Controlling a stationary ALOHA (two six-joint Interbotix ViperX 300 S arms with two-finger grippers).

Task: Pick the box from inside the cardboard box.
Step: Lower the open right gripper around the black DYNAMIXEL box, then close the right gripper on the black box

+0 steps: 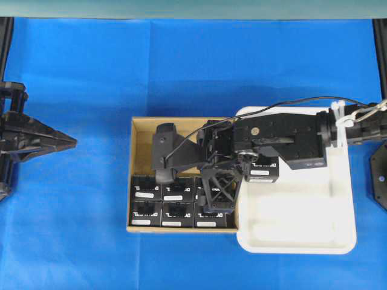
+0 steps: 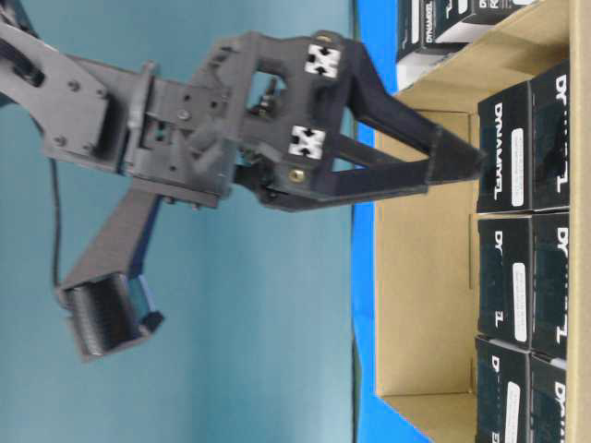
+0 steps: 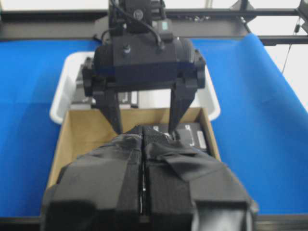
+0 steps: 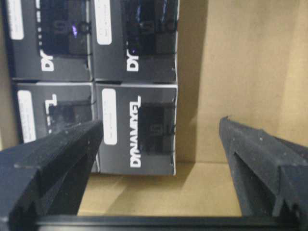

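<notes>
The blue-covered bench (image 1: 78,199) carries the cardboard box (image 1: 140,130) and, touching its right side, a white tray (image 1: 302,223). In the overhead view the right arm hides part of the carton; the right pincer (image 4: 161,139) appears spread and empty over a black box in its wrist view, just beside bare carton floor. Another box (image 1: 262,170) lies in the tray. The left pincer (image 3: 143,144), at the bench's left edge, is pressed together, holding nothing.
</notes>
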